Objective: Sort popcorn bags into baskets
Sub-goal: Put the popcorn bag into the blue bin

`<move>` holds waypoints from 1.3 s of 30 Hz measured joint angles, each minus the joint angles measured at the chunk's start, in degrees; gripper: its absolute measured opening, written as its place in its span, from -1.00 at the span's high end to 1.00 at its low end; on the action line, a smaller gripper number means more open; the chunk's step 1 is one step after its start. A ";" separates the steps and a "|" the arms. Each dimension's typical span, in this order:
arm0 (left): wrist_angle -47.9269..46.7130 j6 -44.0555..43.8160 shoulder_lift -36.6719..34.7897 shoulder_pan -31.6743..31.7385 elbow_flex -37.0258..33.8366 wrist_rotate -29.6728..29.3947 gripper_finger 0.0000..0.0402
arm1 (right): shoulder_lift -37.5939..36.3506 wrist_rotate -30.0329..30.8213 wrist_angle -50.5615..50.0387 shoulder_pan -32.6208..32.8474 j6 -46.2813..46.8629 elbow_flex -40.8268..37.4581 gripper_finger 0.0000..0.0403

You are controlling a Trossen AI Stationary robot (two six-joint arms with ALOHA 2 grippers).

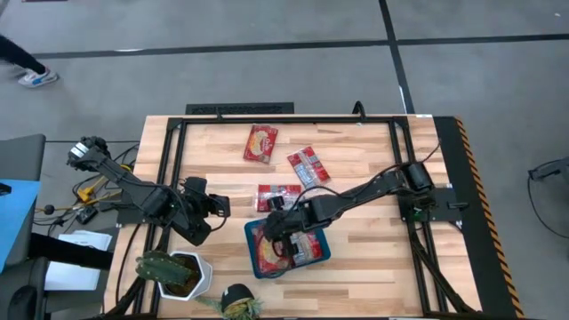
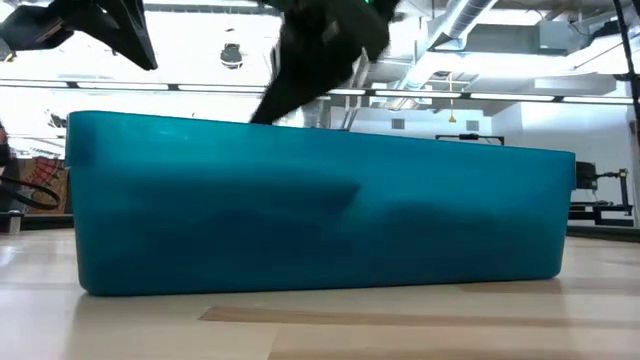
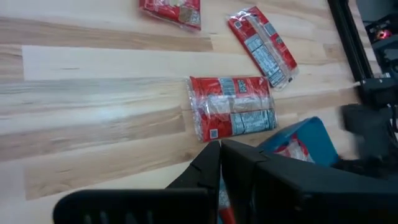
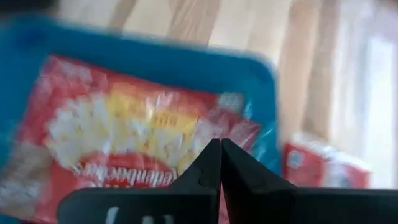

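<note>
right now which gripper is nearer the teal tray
Right. The right gripper is over the teal tray, above the bags in it. The left gripper waits beside it, off its left edge.

two popcorn bags (image 1: 284,250) lie in the tray (image 1: 252,236) near the bench's (image 1: 373,258) front edge; three more bags (image 1: 260,143) lie on the bench behind it.

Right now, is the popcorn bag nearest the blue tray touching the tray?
Apart. The left wrist view shows a strip of bare wood between that popcorn bag and the corner of the blue tray.
</note>
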 joint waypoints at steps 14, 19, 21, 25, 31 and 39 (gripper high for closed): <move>25.45 44.89 1.69 28.32 0.00 16.67 0.12 | -22.18 9.86 -24.94 -6.22 8.86 1.30 0.89; 32.71 60.38 8.14 40.57 0.00 31.88 -0.09 | -25.57 9.65 -30.54 -10.31 9.91 -0.62 0.82; 35.58 67.06 11.32 43.76 -0.02 35.35 -0.11 | -26.80 9.12 -29.60 -11.21 9.47 -2.56 0.82; 42.20 76.67 18.13 48.07 0.00 44.95 -0.11 | -29.30 7.23 -29.30 -12.47 8.12 -7.25 0.83; 47.36 82.48 27.85 50.28 0.04 54.60 -0.12 | -31.80 3.45 -26.56 -14.01 8.00 -15.55 0.90; 44.44 92.39 35.38 47.25 4.09 52.85 -0.12 | -32.29 2.79 -21.98 -14.52 7.56 -21.04 0.86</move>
